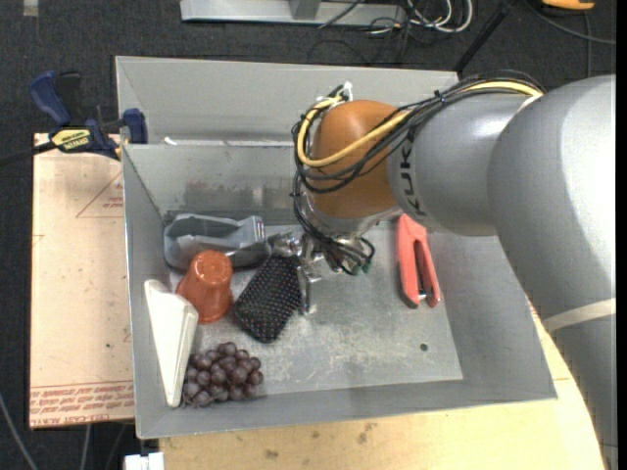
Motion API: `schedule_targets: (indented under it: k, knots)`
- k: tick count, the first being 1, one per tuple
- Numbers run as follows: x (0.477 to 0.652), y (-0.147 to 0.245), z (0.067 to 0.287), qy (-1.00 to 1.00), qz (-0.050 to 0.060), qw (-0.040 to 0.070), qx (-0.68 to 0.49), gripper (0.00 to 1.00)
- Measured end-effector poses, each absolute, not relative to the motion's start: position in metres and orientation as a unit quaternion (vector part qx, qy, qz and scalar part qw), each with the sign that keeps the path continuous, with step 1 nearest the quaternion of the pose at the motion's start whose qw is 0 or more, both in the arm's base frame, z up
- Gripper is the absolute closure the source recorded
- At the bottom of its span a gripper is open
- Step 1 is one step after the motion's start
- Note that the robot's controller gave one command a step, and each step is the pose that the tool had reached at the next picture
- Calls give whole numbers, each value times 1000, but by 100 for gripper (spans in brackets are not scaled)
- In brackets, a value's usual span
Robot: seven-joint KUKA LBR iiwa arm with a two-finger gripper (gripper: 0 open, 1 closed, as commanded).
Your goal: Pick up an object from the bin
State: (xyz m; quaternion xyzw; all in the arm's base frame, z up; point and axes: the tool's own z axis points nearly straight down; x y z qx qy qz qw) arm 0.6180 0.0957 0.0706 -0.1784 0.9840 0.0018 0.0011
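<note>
My gripper (303, 274) hangs below the orange wrist cover, near the middle of the bin. Its metal fingers (308, 292) stand at the right edge of a black mesh pouch (266, 298) that lies tilted on the bin floor. I cannot tell whether the pouch is between them. Just left of the pouch an orange plastic cup (206, 284) lies on its side. A grey tool with a metal end (211, 236) lies behind the cup, its end close to the gripper.
A white wedge-shaped piece (172, 337) lies along the left wall. A bunch of dark purple grapes (223, 373) sits at the front left. Pink tongs (416, 261) lie to the right of the gripper. The arm covers the bin's right rear.
</note>
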Motion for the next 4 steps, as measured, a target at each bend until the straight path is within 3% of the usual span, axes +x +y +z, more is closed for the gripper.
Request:
schedule_targets:
  k: [1, 2, 3, 4]
  knots:
    - [618, 93, 70, 984, 1, 1, -180, 100]
    - [606, 63, 194, 945, 0, 3, -327, 100]
    - [605, 64, 192, 945, 1, 1, -327, 100]
    - [610, 72, 250, 944, 1, 1, -329, 100]
